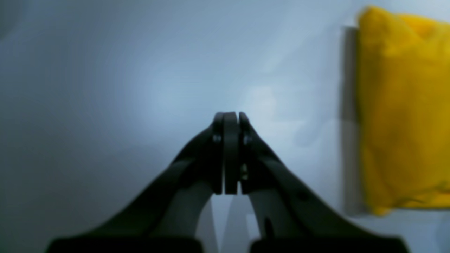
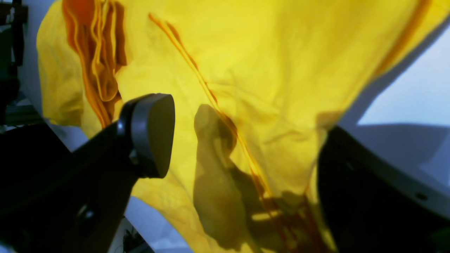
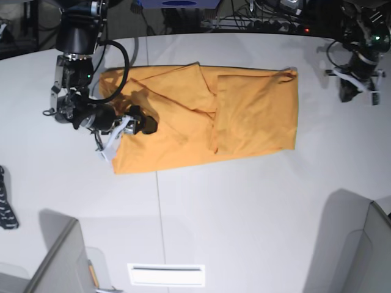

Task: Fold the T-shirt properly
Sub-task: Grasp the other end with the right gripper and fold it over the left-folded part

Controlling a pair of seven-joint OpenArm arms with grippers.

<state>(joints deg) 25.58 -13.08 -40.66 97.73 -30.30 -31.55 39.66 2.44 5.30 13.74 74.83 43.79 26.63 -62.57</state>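
Observation:
The T-shirt (image 3: pixel 244 116) lies on the white table (image 3: pixel 244 213) as a wide orange-yellow band, with its sides folded in over the middle. My right gripper (image 3: pixel 135 122) hangs over the shirt's left end, near the front corner. In the right wrist view this gripper (image 2: pixel 242 140) is open, its fingers (image 2: pixel 151 133) spread wide just above the yellow cloth (image 2: pixel 281 70), holding nothing. My left gripper (image 1: pixel 230 117) is shut and empty over bare table, and the shirt's edge (image 1: pixel 404 112) shows to its right. In the base view the left gripper (image 3: pixel 359 91) is at the far right, apart from the shirt.
A black object (image 3: pixel 5 207) lies at the table's left edge. Cables and equipment (image 3: pixel 263 21) line the back. Grey panels (image 3: pixel 58 262) stand at the front corners, with a white plate (image 3: pixel 165 274) between them.

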